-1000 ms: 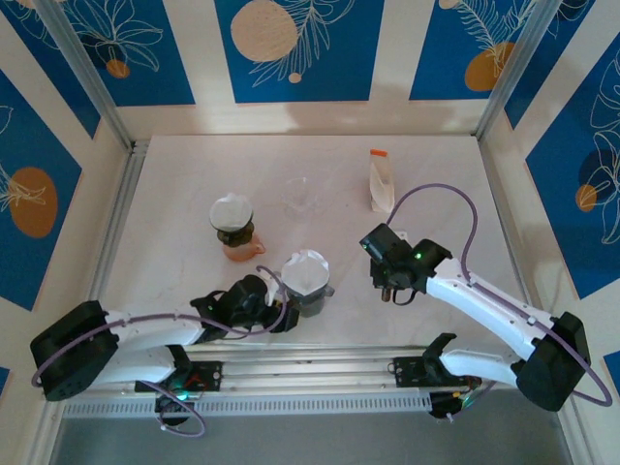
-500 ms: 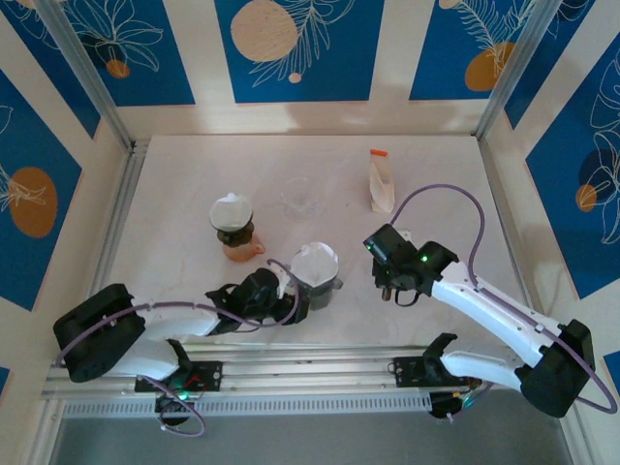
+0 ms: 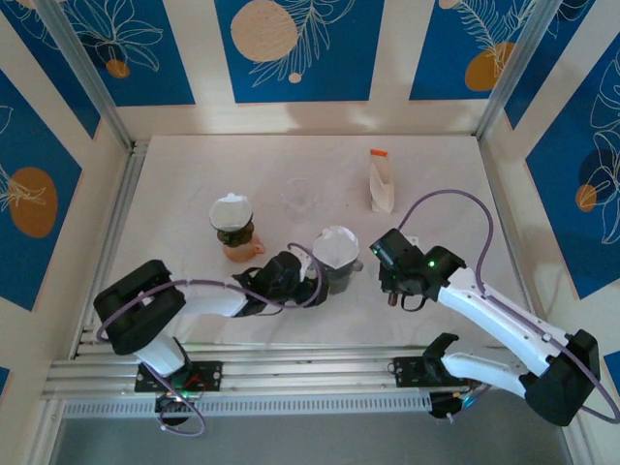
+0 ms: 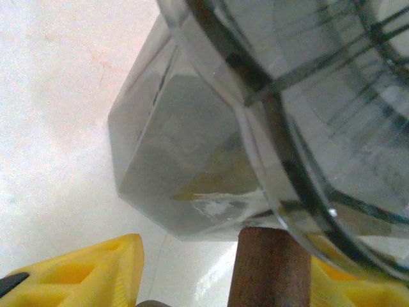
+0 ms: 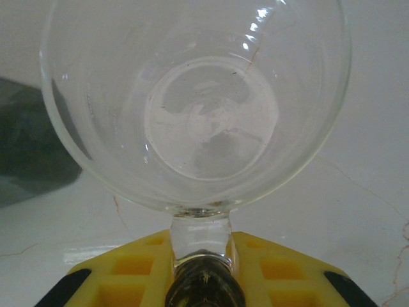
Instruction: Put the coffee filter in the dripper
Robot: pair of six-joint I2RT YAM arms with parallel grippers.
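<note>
White paper, the filter (image 3: pixel 335 246) looks seated in the grey dripper (image 4: pixel 185 166) that the left gripper (image 3: pixel 308 275) pushes by its wooden handle (image 4: pixel 268 272), while just right of it the right gripper (image 5: pixel 201 275) clasps a glass dripper (image 5: pixel 198 109), so the left arm is nearer.

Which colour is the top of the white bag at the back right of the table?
Orange. The bag top shows best in the top external view.
</note>
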